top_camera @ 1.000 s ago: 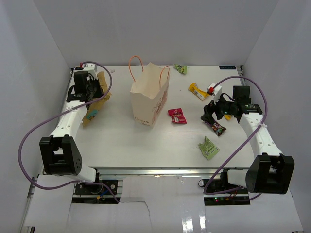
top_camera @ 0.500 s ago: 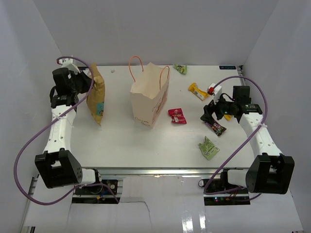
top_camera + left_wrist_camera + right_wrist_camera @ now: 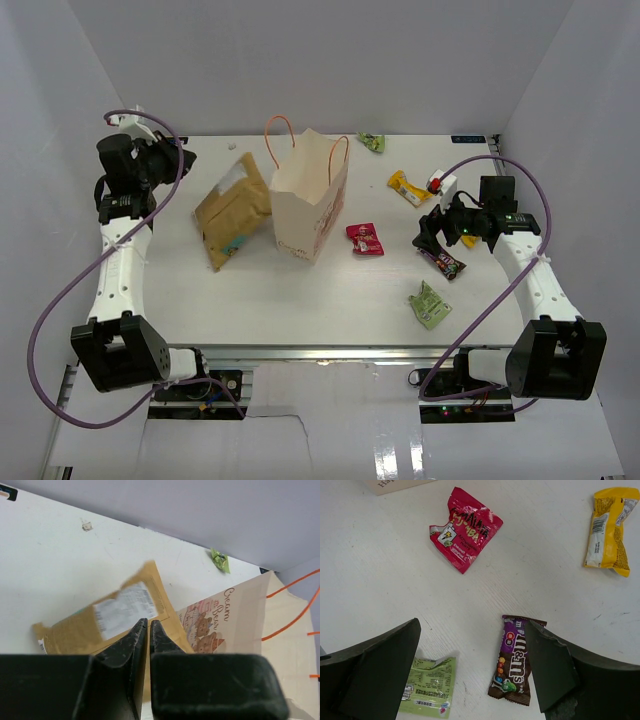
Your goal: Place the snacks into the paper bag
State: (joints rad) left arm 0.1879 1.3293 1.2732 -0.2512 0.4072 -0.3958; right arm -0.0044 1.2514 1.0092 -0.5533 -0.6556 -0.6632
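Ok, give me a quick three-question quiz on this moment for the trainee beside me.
1. True or false: the chip bag is inside the paper bag.
2. How many snacks show in the right wrist view? A two, B four, C six.
3. Fill in: the left gripper is ___ and holds nothing.
Key: 1 false, it lies on the table beside it. 2 B: red packet, yellow packet, purple packet, green packet. 3 shut.
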